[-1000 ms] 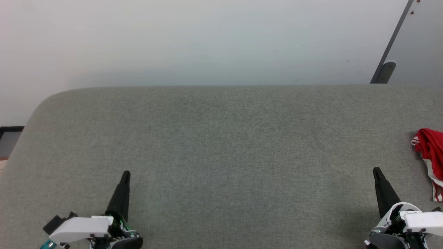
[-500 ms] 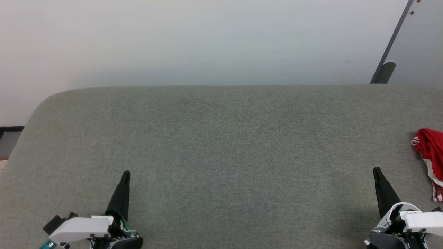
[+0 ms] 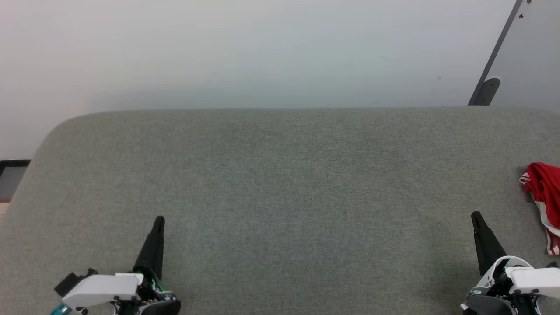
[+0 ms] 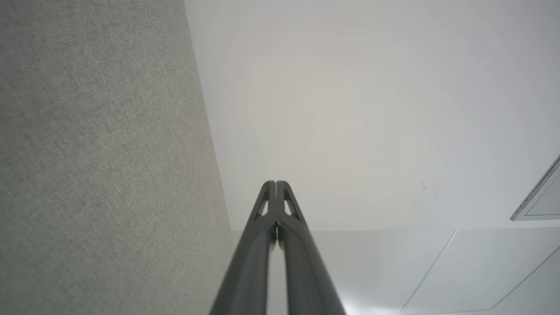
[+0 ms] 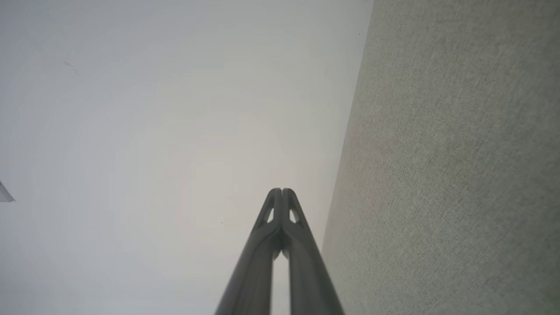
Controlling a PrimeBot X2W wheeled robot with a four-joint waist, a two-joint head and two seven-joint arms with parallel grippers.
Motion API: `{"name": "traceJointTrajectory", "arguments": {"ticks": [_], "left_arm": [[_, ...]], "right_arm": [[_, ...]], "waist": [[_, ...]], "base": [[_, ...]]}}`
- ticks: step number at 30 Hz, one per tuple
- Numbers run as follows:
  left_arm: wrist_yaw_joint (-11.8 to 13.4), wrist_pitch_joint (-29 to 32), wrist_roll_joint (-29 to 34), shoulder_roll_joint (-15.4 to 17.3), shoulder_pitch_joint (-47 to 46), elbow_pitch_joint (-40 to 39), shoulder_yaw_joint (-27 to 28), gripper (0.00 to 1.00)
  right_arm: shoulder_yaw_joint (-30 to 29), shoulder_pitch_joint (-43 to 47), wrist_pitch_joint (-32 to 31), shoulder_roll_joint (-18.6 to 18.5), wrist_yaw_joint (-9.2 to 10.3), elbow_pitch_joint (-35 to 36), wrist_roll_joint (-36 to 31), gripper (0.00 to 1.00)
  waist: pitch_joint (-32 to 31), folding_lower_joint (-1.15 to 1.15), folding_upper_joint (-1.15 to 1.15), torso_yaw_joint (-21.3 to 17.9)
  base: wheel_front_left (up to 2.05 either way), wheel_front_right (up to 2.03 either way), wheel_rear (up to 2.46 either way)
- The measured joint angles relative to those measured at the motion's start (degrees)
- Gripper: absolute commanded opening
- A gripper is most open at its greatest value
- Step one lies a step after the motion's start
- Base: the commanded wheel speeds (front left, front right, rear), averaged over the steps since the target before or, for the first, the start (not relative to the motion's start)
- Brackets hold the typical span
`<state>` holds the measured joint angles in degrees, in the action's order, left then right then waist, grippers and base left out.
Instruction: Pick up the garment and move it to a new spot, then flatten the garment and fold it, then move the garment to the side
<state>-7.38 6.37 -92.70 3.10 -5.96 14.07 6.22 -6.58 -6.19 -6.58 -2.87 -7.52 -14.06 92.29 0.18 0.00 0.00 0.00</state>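
We log the bright red jersey with red-white striped trim [image 3: 541,186] bunched at the far right of the grey fabric-covered tabletop [image 3: 280,175], partly cut off by the head view's edge. It looks light, soft and limp; we would pinch a raised fold. The right end effector [image 3: 475,216] is near it, the left end effector [image 3: 159,220] well apart; both are fully closed and empty.

Left of the bunched red garment [image 3: 542,192], the one obstacle, lying at the right edge, the grey fabric surface [image 3: 280,175] stretches flat and open for a gripper to pass anywhere.
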Motion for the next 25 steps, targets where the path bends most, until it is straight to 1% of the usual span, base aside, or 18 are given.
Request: {"name": "traceJointTrajectory", "arguments": {"ticks": [25], "left_arm": [[0.00, 0.15, 0.01, -0.07, -0.01, 0.00, 0.10, 0.00]], "right_arm": [[0.00, 0.00, 0.00, 0.00, 0.00, 0.00, 0.00, 0.00]], "waist": [[0.00, 0.00, 0.00, 0.00]], "base": [[0.00, 0.00, 0.00]]}}
